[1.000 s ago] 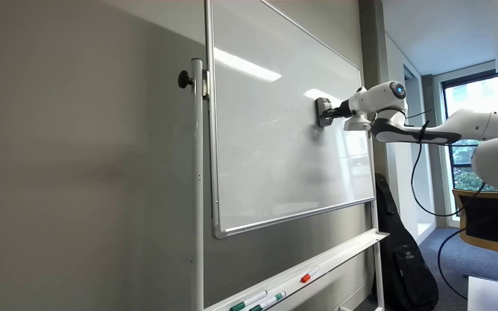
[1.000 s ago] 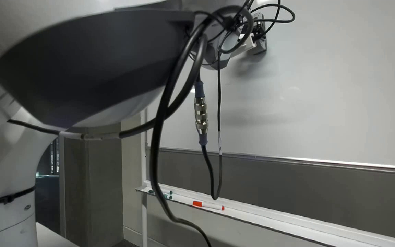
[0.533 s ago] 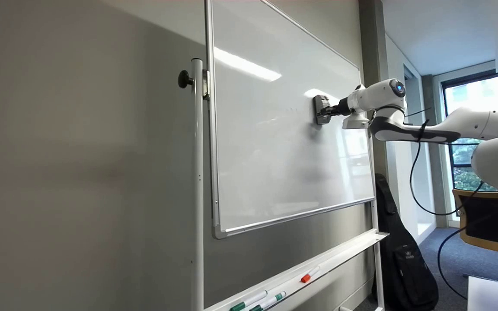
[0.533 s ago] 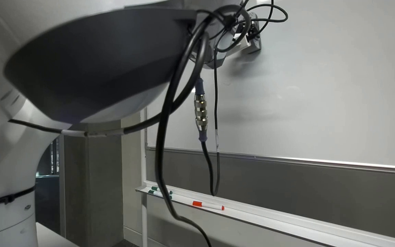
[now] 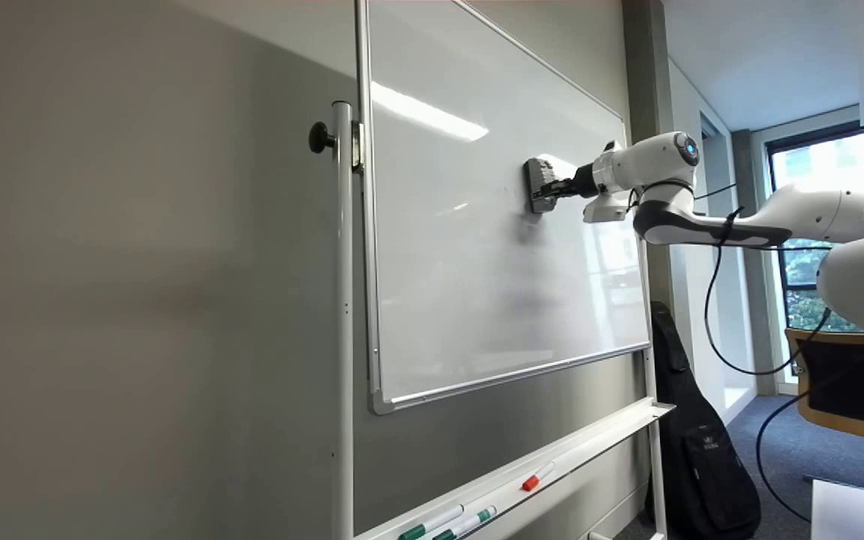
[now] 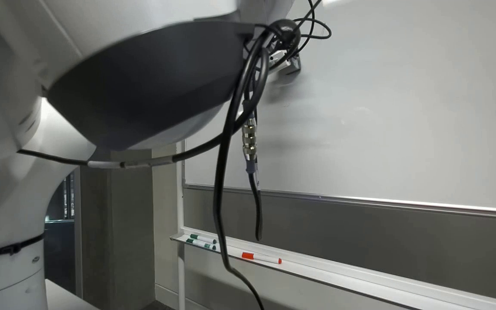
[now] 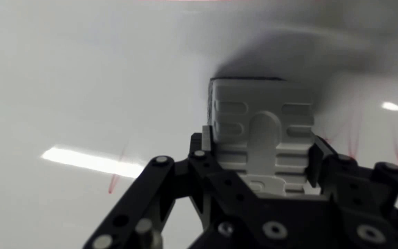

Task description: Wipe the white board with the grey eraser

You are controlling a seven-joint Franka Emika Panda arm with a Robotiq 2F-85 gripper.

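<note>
The white board [image 5: 462, 285] takes up much of both exterior views, upright and glossy; the wrist view takes in only a stretch of its face. A white robot arm [image 5: 814, 214] reaches toward it, coming from the right side in an exterior view. Beneath the board runs a white tray [image 5: 593, 439], which only the exterior views show. An exterior view alone has a black guitar-shaped case [image 5: 702, 480] standing just beside the tray's far end, and a chair [image 5: 852, 405] visible beneath the arm. In an exterior view the arm and its black cables [image 6: 217, 202] hide most of the gripper [image 7: 261, 145]; the wrist view shows it plainly, grasping the grey eraser [image 7: 263, 114] by its two sides. The grey eraser is a little above the middle of the board's height, seemingly flat against the surface. On the tray lie two green-and-white markers [image 6: 203, 238], just beside each other, and a red-and-white marker [image 6: 261, 258] apart from them. Thin red strokes [image 7: 112, 185] either side of the grey eraser show clearly only in the wrist view.
</note>
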